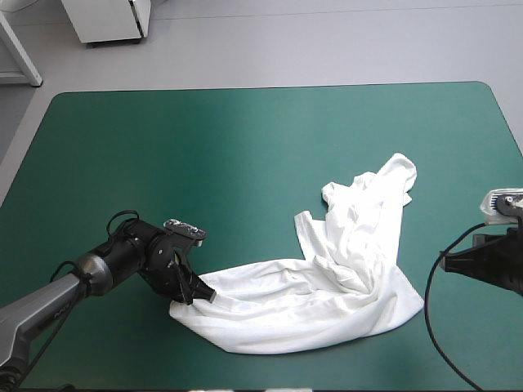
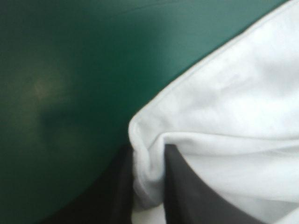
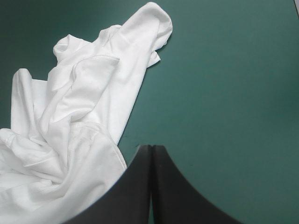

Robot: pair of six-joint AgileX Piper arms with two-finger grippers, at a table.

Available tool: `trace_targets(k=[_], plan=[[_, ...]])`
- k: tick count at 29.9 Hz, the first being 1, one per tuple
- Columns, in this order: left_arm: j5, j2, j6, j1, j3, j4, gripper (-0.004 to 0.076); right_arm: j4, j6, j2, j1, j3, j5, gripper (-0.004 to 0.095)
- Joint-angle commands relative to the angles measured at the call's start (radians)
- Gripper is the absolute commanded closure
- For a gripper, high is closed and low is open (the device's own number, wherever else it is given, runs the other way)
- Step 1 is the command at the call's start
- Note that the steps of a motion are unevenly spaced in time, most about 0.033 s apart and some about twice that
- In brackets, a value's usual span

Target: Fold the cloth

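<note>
Currently left pincer point(image 2: 147, 150) nipped on T-shirt point(image 1: 343, 282) corner; right pincer point(image 3: 150, 148) closed, empty, near it.

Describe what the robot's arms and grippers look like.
The left arm is a grey tube ending in a bulky black wrist. The left gripper has two broad black fingers, curved like fins. Of the right arm only a black housing shows. The right gripper has the same black fin-shaped fingers.

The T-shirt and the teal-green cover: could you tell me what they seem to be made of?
The T-shirt looks like thin, soft, matte fabric, perhaps cotton knit: it drapes in loose folds, with a hemmed edge. The teal-green cover looks like a smooth mat, perhaps rubber or vinyl: flat, faint sheen.
</note>
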Motion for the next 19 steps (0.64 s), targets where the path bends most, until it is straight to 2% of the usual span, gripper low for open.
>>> trace_targets(k=[1,5,8,12,14,19], plan=[[-0.019,0.004,-0.008,0.000,0.026,0.030,0.0740,-0.013,0.047,0.023,0.002,-0.029,-0.021,0.0920],[-0.023,0.004,-0.006,0.000,0.026,0.025,0.0746,-0.013,0.061,0.127,0.002,-0.031,0.021,0.0868],[-0.023,0.002,-0.004,0.000,0.026,0.015,0.0746,-0.013,0.072,0.243,0.002,-0.070,0.026,0.0728],[-0.023,0.002,-0.002,0.000,0.026,0.013,0.0746,-0.013,0.072,0.416,0.002,-0.194,0.059,0.0483],[-0.023,0.002,-0.002,0.000,0.026,0.013,0.0746,-0.013,0.072,0.488,0.002,-0.260,0.057,0.0414],[-0.025,0.002,-0.002,0.000,0.026,0.006,0.0746,-0.013,0.061,0.686,0.002,-0.450,0.047,0.0408]])
